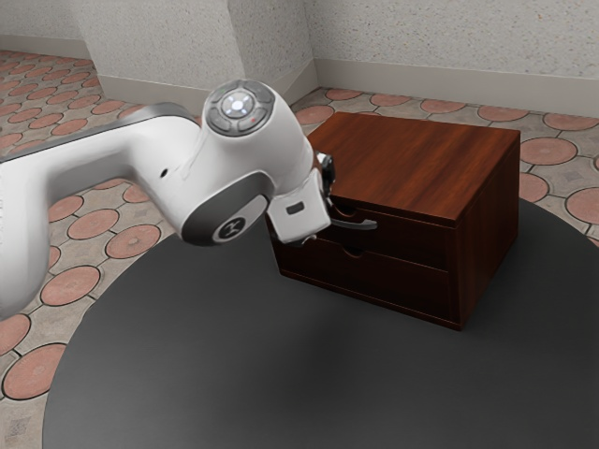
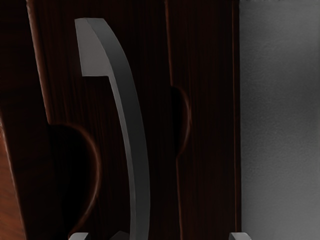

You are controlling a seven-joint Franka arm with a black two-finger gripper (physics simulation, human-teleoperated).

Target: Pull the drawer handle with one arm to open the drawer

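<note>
Exterior view, wooden cabinet (image 1: pixel 440 159) at dark tabletop's (image 1: pixel 234 374) far edge, end effector (image 1: pixel 344 217) at upper drawer handle (image 1: pixel 361 224), wrist view, fingertips (image 2: pixel 79 236) spread either side of it.

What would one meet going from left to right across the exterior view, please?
White arm → black gripper → grey drawer handle → wooden drawer cabinet.

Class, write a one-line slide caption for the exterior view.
White arm with its gripper at the grey handle of the top drawer, wooden cabinet on a dark round table.
</note>
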